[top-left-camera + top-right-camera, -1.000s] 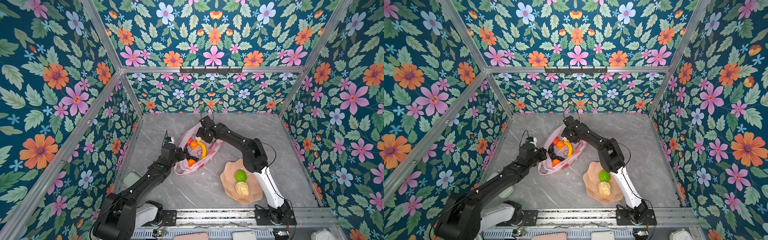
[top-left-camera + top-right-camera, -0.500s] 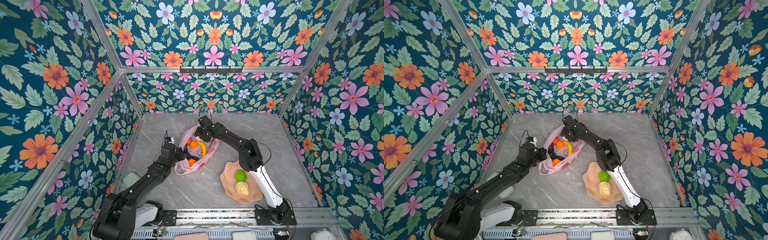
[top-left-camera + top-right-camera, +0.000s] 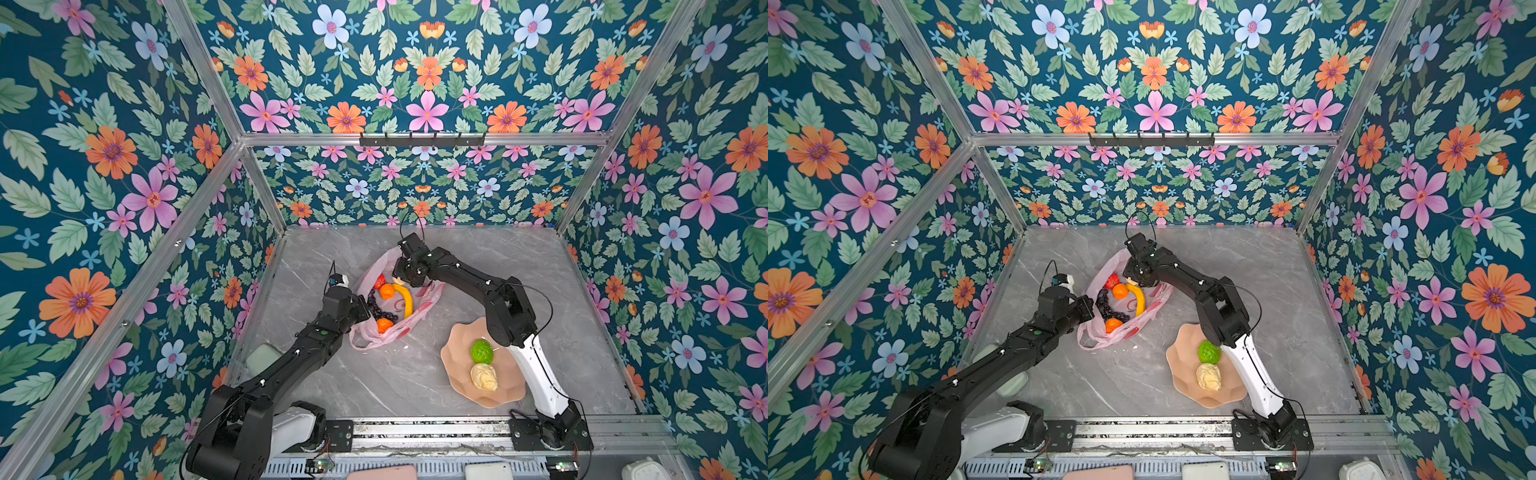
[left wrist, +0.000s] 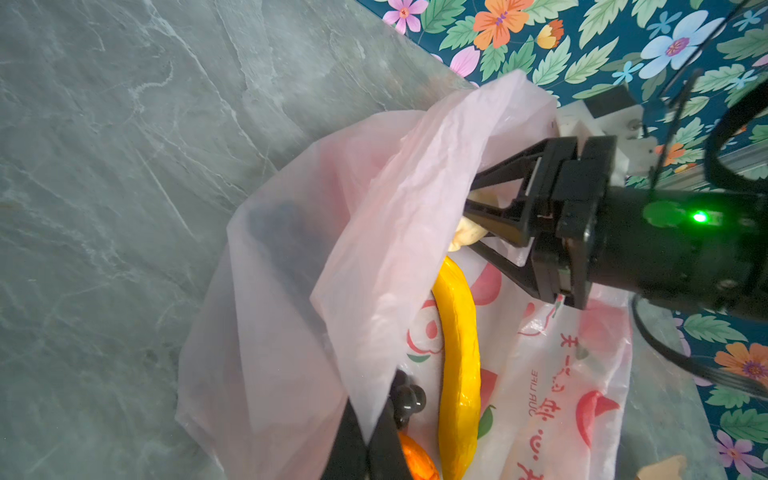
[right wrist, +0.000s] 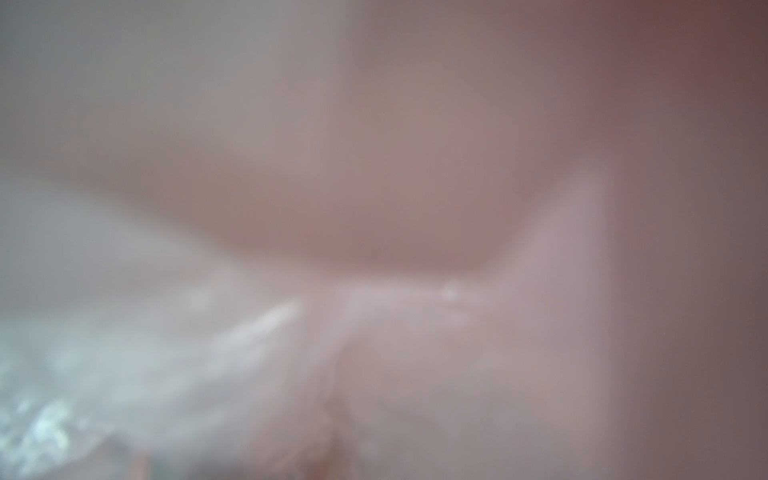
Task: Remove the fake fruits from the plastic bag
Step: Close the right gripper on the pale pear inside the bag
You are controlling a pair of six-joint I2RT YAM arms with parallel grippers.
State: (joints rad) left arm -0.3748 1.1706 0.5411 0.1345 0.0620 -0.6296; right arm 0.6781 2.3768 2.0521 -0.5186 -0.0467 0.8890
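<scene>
Two fake fruits are out of the bag: a bumpy green plastic fruit [image 3: 481, 351] and a pale cream lump [image 3: 483, 376] lie on the peach-pink scalloped plate [image 3: 455, 376], at 5 o'clock on the grey marbled table [image 3: 498, 253].

The thin translucent pink plastic bag [image 3: 374, 343] lies near centre, mouth up. In it we see a yellow plastic banana [image 3: 405, 299], a dark purple grape bunch [image 3: 376, 305], two small oranges [image 3: 387, 291] and a bumpy red fruit [image 3: 379, 281].

The left gripper [image 4: 368, 432] is pinched together on the bag's 9 o'clock rim. The right gripper [image 4: 471, 212] reaches in from 1 o'clock, jaws apart, with a second cream lump [image 4: 467, 235] between them; we cannot tell whether they touch it. The right wrist view is pink blur.

Our judgement: the banana's long axis runs 11 to 5 and the lump sits off its 11 o'clock tip; the right arm is nearer. The close should take the lump alone, not film.
</scene>
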